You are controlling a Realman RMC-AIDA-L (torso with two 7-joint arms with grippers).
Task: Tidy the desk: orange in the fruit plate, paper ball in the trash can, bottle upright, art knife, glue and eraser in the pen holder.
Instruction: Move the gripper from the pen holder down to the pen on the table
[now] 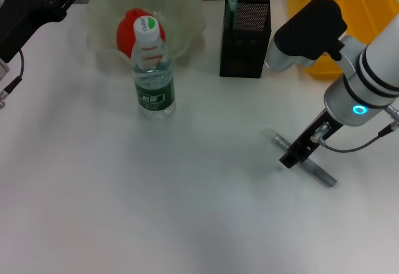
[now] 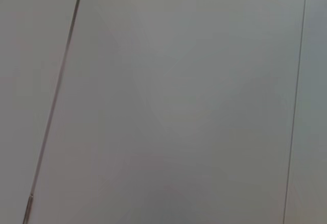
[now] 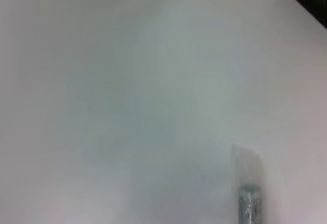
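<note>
One art knife [image 1: 305, 160] flat, tip toward far-left.

Grey art knife [image 1: 305, 159] lies flat; bottle [image 1: 152, 74] upright before orange [image 1: 128, 24].

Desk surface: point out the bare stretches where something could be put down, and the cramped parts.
Free: the wide near strip of the desk, and the patch left of the bottle. Crowded: the far edge, where fruit plate, bottle and pen holder bunch, and the right side, where the right gripper sits over the art knife.
</note>
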